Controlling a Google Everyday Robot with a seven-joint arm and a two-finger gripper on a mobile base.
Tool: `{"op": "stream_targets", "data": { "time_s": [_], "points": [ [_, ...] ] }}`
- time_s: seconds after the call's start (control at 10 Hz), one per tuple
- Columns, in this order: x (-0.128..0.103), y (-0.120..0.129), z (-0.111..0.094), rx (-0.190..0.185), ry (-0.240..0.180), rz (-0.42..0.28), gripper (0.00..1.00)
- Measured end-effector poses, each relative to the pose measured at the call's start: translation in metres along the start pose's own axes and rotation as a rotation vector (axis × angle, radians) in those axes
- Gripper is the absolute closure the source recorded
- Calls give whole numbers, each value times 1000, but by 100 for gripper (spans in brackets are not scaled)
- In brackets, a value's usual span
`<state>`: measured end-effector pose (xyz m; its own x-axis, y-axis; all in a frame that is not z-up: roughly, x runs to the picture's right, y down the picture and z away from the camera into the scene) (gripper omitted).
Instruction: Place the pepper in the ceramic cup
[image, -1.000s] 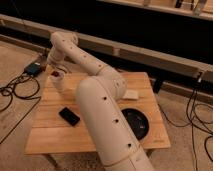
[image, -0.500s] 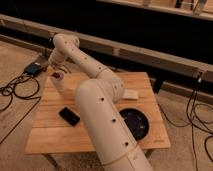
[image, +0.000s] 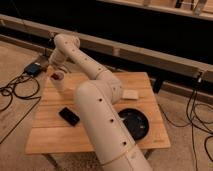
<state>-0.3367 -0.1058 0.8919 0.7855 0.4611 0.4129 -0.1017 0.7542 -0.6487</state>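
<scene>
The white ceramic cup (image: 59, 84) stands upright near the far left edge of the wooden table (image: 100, 135). My arm reaches across the table, and the gripper (image: 54, 69) hangs directly over the cup's mouth. A small red bit, the pepper (image: 55, 76), shows at the cup's rim right under the gripper. Whether the gripper still holds the pepper or it rests in the cup cannot be told.
A dark phone-like object (image: 69, 116) lies at the front left of the table. A dark round plate (image: 133, 123) sits at the front right, and a pale beige block (image: 130, 94) lies behind it. Cables and a box (image: 33, 68) lie on the floor to the left.
The gripper stays over the cup; whether it has opened cannot be told. Nothing else on the table has moved.
</scene>
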Motion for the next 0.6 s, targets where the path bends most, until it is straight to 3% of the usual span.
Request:
{"op": "stream_targets", "data": {
  "time_s": [0.6],
  "points": [
    [-2,-3,-1,8,-5,-6,20]
  ]
}}
